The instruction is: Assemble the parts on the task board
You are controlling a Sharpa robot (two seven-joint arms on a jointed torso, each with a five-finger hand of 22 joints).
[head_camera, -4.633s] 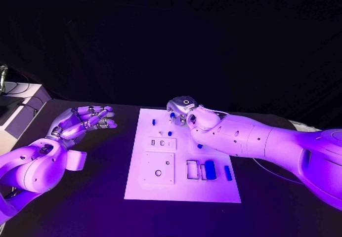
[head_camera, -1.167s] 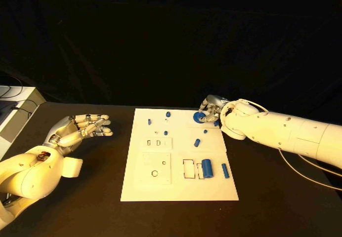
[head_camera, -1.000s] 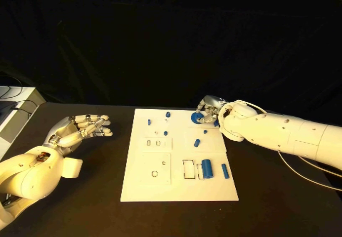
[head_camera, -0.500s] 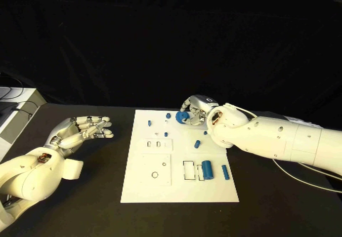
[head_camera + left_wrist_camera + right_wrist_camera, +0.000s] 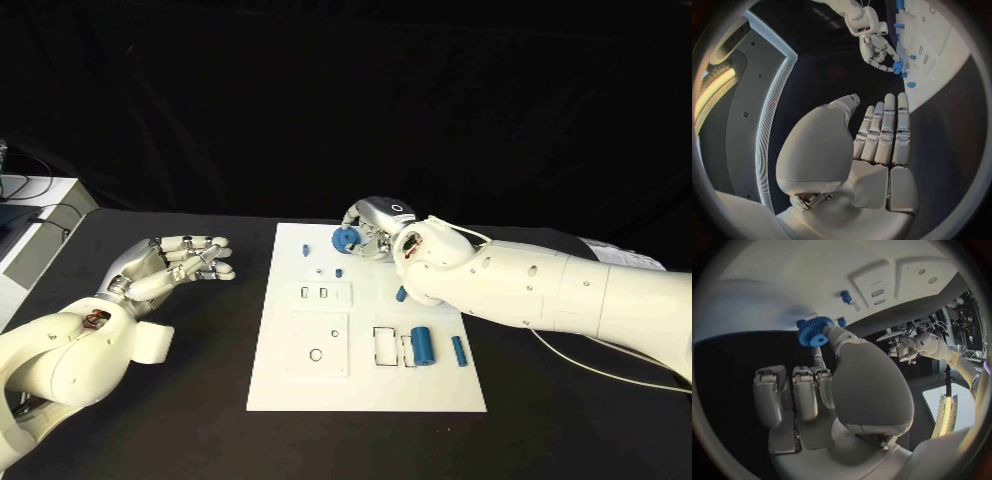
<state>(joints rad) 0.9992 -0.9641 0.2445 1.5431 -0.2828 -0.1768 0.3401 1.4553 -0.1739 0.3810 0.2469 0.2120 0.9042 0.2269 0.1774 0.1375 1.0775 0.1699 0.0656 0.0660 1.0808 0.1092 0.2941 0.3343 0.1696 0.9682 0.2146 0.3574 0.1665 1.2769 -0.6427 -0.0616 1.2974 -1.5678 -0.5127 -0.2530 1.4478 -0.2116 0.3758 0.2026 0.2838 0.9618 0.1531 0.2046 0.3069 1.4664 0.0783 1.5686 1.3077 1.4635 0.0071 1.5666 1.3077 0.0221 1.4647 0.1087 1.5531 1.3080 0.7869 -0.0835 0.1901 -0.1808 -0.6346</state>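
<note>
The white task board (image 5: 289, 385) lies in the middle of the black table. My right hand (image 5: 374, 226) hovers over the board's far edge and pinches a blue gear (image 5: 346, 238) between thumb and a finger; the right wrist view shows the gear (image 5: 815, 331) at the fingertips above the board (image 5: 786, 270). Small blue pegs (image 5: 306, 248) (image 5: 338, 272) (image 5: 400, 293) stand or lie on the far half. A blue cylinder (image 5: 421, 343) and a blue bar (image 5: 459, 349) lie near the right edge. My left hand (image 5: 173, 262) is held part open, fingers side by side, left of the board.
A pale box (image 5: 32, 215) stands at the table's far left edge. The board carries a small slotted plate (image 5: 325, 293), a square plate with a hole (image 5: 320, 340) and a rectangular pocket (image 5: 389, 343). Bare black table lies around the board.
My right hand has carried the blue gear leftward along the board's far edge, from near the right corner toward the middle. The left hand has stayed put.
</note>
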